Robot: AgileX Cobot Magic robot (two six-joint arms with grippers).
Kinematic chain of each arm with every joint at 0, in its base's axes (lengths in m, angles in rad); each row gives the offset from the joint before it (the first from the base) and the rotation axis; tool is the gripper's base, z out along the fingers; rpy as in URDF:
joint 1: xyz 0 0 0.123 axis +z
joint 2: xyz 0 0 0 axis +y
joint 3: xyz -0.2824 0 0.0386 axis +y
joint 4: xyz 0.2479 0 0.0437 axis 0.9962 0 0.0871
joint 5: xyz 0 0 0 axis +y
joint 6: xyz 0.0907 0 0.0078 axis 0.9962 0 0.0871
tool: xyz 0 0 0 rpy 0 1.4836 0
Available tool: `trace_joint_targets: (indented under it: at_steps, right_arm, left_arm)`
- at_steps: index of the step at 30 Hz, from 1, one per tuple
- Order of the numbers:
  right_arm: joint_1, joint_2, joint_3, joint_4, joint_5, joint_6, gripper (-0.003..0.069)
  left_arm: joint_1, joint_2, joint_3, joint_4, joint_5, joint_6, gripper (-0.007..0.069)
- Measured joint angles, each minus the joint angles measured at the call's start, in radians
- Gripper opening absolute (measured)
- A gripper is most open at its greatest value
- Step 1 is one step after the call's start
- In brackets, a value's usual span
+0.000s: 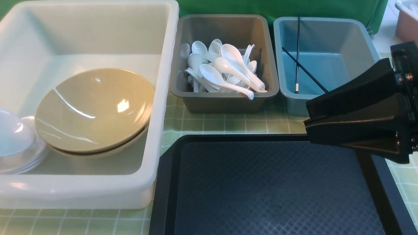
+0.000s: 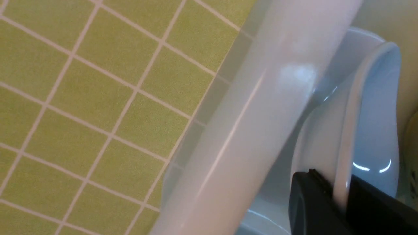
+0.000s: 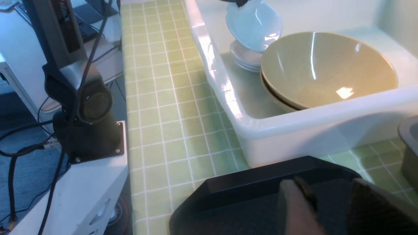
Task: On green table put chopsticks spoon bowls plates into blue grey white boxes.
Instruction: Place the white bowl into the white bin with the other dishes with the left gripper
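The small white plate looks light, slippery, chippable; the left tool pinches its rim, tilted above the stacked plates in the white box. The right tool hovers half-open, empty, over the black tray.

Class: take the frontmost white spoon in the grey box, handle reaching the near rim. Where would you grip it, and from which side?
Probably grip the spoon by its handle, near the end at the grey box's near rim, coming down from above. The handle lies atop the other spoons, narrow and free on both sides; the scoop is wide and rounded.
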Motion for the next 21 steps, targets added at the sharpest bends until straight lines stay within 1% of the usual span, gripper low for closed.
trace_joint_targets:
  at_steps: [7,11,12,14,15,16,17,18,19,20,21]
  right_arm:
    - [0.000,0.003,0.000,0.002,0.003,-0.010,0.0236]
    - [0.000,0.003,0.000,0.003,0.003,-0.011,0.0236]
    - [0.000,0.003,0.000,0.003,0.003,-0.011,0.0236]
    - [0.000,0.003,0.000,0.003,0.010,-0.011,0.0236]
    - [0.000,0.003,0.000,0.003,0.014,-0.011,0.0236]
    - [0.000,0.003,0.000,0.004,0.020,-0.011,0.0236]
    - [0.000,0.003,0.000,0.004,0.024,-0.011,0.0236]
    - [0.000,0.003,0.000,0.004,0.025,-0.011,0.0236]
    - [0.000,0.003,0.000,0.004,0.034,-0.011,0.0236]
    - [0.000,0.003,0.000,0.004,0.034,-0.011,0.0236]
    - [0.000,0.003,0.000,0.004,0.038,-0.011,0.0236]
  left_arm:
    - [-0.021,0.020,0.000,0.002,-0.022,-0.026,0.0030]
    - [-0.066,0.040,0.000,0.047,-0.039,-0.076,0.0115]
    - [-0.072,0.042,0.000,0.053,-0.042,-0.082,0.0125]
    - [-0.109,0.049,0.000,0.102,-0.051,-0.115,0.0204]
    - [-0.117,0.049,0.000,0.116,-0.053,-0.120,0.0224]
    - [-0.139,0.049,0.000,0.140,-0.053,-0.135,0.0274]
    - [-0.147,0.049,0.000,0.154,-0.053,-0.143,0.0302]
    - [-0.152,0.049,0.000,0.157,-0.053,-0.149,0.0309]
    - [-0.172,0.049,0.000,0.188,-0.048,-0.173,0.0370]
    - [-0.174,0.049,0.000,0.188,-0.046,-0.177,0.0377]
    - [-0.193,0.049,0.000,0.227,-0.034,-0.207,0.0435]
